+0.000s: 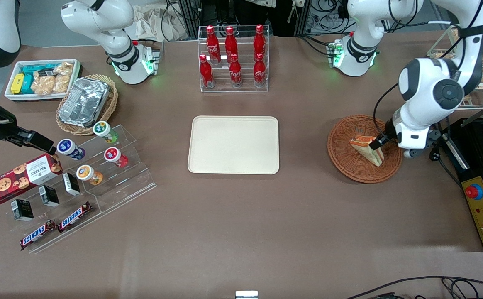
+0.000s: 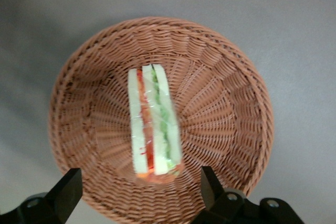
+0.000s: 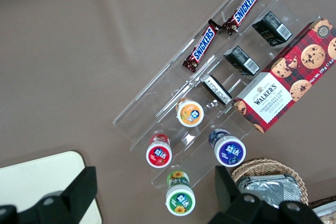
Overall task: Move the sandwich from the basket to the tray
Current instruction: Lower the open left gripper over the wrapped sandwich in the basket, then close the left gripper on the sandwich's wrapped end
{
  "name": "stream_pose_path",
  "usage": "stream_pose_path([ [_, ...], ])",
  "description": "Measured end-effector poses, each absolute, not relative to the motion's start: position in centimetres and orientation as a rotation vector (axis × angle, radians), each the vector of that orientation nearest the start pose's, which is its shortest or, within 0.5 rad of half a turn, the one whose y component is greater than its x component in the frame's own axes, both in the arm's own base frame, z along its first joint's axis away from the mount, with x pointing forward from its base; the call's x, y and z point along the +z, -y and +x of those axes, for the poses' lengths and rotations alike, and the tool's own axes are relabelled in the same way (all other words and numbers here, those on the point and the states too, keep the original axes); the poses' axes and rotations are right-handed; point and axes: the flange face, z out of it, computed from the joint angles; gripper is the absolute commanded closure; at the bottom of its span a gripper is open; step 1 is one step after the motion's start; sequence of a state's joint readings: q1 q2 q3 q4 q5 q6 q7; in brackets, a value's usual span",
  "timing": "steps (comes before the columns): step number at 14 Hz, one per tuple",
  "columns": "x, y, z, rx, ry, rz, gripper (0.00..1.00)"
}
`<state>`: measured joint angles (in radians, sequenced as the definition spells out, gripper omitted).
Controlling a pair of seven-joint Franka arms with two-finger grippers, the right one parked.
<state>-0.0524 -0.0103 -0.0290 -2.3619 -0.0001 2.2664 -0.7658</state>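
Reddish-brown wicker fills the left wrist view: the basket (image 2: 220,103) lies directly under the tool (image 2: 140,187), and the sandwich (image 2: 153,124) rests in it, wrapped, filling edge up. The wedge's long axis runs straight away from the tool, midway between the two fingers (image 2: 65,192), which stand wide apart, one to each side of the wedge's near end. They hold nothing and touch neither bread nor wicker. A plain descent should, I judge, bring the fingers down astride the bread faces, so closing would press across the thin way of the wedge.

In the front view the tool (image 1: 377,143) hangs over the sandwich (image 1: 368,150) inside the basket (image 1: 349,162), on the table's working-arm end. The tray (image 1: 233,144) sits well apart, toward the parked arm.

The wrist housing covers part of the basket's rim in the front view, and how high the fingertips stand above the wedge is hard to judge.
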Motion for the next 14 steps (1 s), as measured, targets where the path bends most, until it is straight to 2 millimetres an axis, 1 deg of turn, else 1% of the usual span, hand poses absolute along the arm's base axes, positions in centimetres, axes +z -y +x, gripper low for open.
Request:
stream_pose_path([
  [2, 31.3, 4.3, 49.0, 0.114, 1.081, -2.911, 0.00],
  [4, 29.9, 4.2, 48.8, 0.072, 1.100, -2.920, 0.00],
  [7, 27.4, 4.0, 47.6, 0.031, 1.117, -2.928, 0.00],
  [14, 25.8, 3.9, 46.5, 0.039, 1.124, -2.922, 0.00],
])
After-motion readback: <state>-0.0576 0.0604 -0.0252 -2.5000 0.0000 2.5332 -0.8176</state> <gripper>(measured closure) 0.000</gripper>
